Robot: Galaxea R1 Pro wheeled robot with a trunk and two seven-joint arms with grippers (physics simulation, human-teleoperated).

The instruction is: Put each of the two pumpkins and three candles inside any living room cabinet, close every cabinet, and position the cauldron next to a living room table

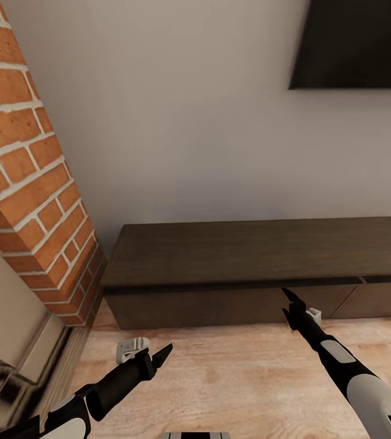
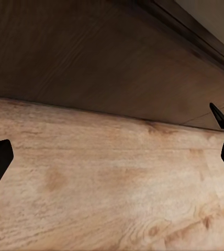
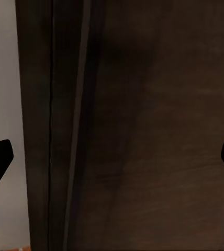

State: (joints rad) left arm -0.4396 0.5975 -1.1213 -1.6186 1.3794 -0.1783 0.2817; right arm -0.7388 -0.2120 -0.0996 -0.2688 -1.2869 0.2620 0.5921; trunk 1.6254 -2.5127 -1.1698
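The right gripper (image 1: pixel 290 297) hangs just before the cabinet (image 1: pixel 220 305) front, fingers spread apart. The left gripper (image 1: pixel 164 353), also spread, hovers over the wood floor (image 1: pixel 238 378).

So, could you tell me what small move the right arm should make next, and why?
Probably ease the right gripper forward onto the cabinet drawer front just under the top edge. Its open fingers already point at that closed front, empty, and no pumpkin or candle is in sight. The left gripper hangs open over the wood floor, so the right arm looks better placed to start opening a drawer.
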